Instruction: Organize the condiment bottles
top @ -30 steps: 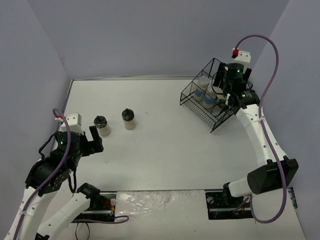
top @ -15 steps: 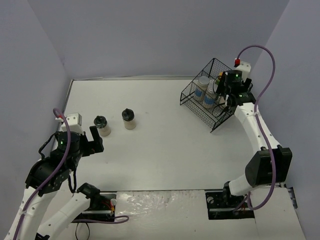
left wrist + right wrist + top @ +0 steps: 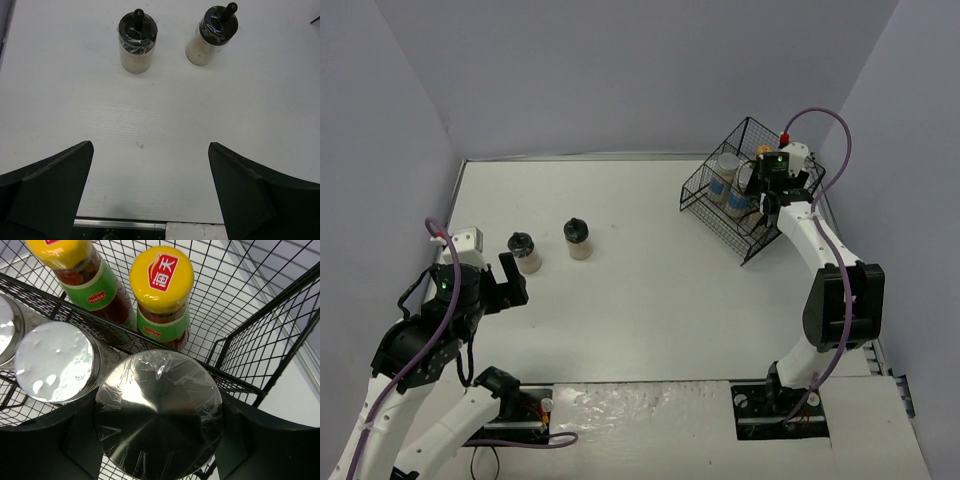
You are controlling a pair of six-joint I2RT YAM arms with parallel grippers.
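Note:
Two black-capped shakers [image 3: 524, 250] [image 3: 578, 238] stand on the table, seen from the left wrist [image 3: 137, 42] [image 3: 212, 35]. My left gripper [image 3: 510, 280] [image 3: 150, 150] is open and empty, short of them. My right gripper [image 3: 761, 196] [image 3: 159, 426] reaches down into the black wire basket [image 3: 705, 205], shut on a silver-lidded jar [image 3: 160, 410]. Its fingers [image 3: 75, 432] press both sides of the jar. Another silver-lidded jar [image 3: 54, 360] stands right beside it, and a third [image 3: 6, 330] shows at the left edge. Two yellow-capped sauce bottles [image 3: 161, 275] [image 3: 62, 250] stand behind a wire divider.
The basket's wire walls [image 3: 250, 340] rise close around my right gripper on the right and far sides. It sits at the table's far right, near the side wall. The table's near edge with a metal rail [image 3: 120, 224] lies just under my left gripper.
My right wrist has sunk lower into the basket with the jar while its elbow swung inward, away from the side wall. The left arm and the shakers have not moved.

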